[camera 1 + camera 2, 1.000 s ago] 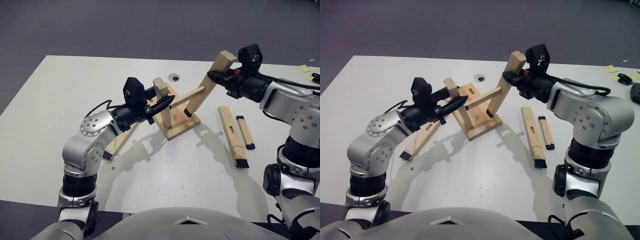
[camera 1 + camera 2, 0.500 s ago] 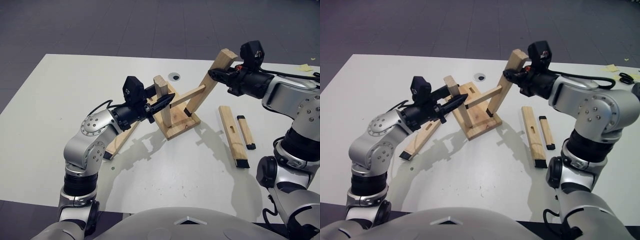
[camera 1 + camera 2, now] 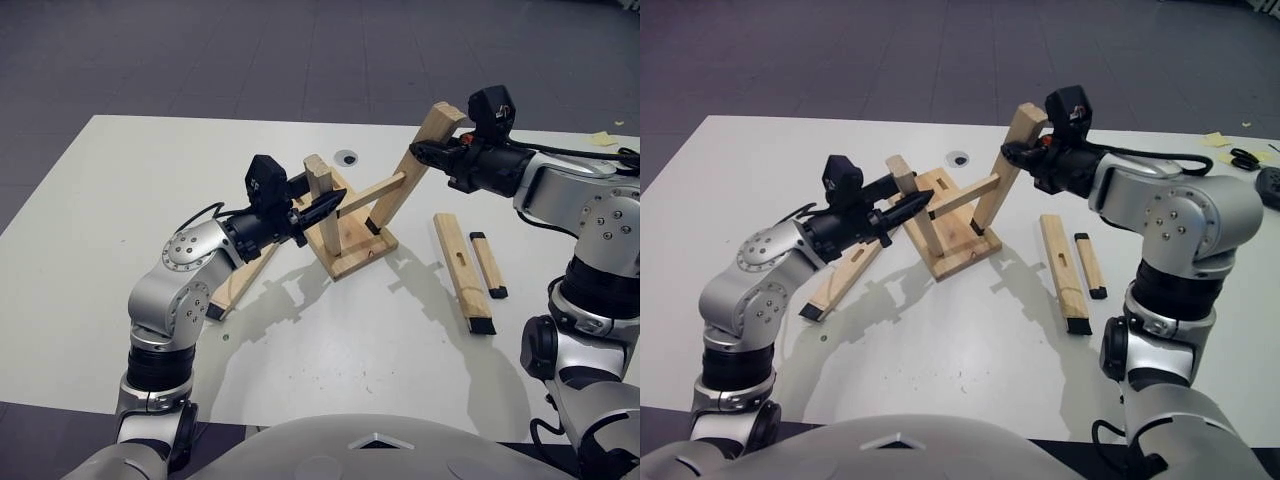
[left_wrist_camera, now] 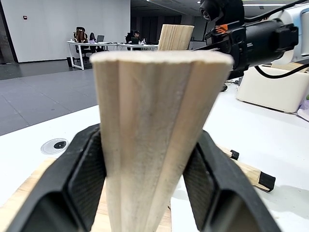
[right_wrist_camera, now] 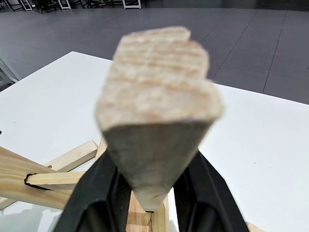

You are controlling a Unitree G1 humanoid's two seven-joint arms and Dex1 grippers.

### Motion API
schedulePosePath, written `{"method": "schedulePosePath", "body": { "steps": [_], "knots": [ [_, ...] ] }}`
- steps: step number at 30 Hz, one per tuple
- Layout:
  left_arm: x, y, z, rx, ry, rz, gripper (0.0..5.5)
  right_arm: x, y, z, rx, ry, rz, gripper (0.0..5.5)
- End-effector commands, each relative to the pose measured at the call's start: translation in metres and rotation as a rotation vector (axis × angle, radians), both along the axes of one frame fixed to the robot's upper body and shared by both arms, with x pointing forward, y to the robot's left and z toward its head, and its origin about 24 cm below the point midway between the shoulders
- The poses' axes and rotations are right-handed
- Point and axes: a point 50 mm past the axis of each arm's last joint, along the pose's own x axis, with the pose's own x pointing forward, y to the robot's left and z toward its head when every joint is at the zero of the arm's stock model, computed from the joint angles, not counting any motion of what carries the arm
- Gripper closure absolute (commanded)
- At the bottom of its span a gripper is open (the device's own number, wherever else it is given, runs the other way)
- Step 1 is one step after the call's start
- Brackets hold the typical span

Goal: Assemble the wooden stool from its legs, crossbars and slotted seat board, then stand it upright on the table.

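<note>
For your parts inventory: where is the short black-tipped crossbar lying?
Left eye view: the crossbar lies flat on the table, right side, just right of the loose leg.

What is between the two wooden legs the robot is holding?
A thin crossbar joins the upright leg and the tilted leg, seen in the left eye view.

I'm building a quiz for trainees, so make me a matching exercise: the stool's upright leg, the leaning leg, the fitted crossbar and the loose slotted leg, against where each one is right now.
Things:
1. upright leg
2. leaning leg
3. fitted crossbar
4. loose slotted leg

Places:
A. lying flat on the table, on the robot's right
B. clamped in the left gripper
C. spanning from one standing leg to the other
D. clamped in the right gripper

Pairs: 1-B, 2-D, 3-C, 4-A
</note>
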Motion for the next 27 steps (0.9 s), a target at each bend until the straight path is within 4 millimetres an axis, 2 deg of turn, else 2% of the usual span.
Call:
{"method": "schedulePosePath", "body": {
  "steps": [1,3,11,14,18,24,25,27],
  "knots": [
    [-0.005,-0.019,-0.001,-0.057,0.033,-0.098,3.37,-0.024,0.017,-0.09,-0.081,0.512,0.116,4.47],
    [-0.004,-0.02,-0.001,-0.061,0.03,-0.101,3.37,-0.027,0.014,-0.092,-0.154,0.492,0.115,4.47],
    [-0.004,-0.02,-0.001,-0.056,0.029,-0.108,3.37,-0.034,0.011,-0.098,-0.209,0.448,0.124,4.47],
    [-0.003,-0.02,-0.001,-0.053,0.029,-0.109,3.37,-0.027,0.013,-0.09,-0.149,0.368,0.107,4.46],
    [-0.003,-0.019,-0.002,-0.051,0.03,-0.106,3.37,-0.011,0.014,-0.07,0.016,0.243,0.039,4.46],
    [-0.002,-0.019,-0.002,-0.048,0.028,-0.106,3.37,-0.004,0.016,-0.053,0.17,0.184,0.035,4.47],
    [-0.002,-0.019,-0.002,-0.049,0.028,-0.106,3.37,-0.004,0.017,-0.052,0.183,0.179,0.037,4.11],
    [-0.002,-0.018,-0.002,-0.049,0.027,-0.105,3.37,-0.003,0.016,-0.048,0.218,0.16,0.033,3.74]
  ]
}}
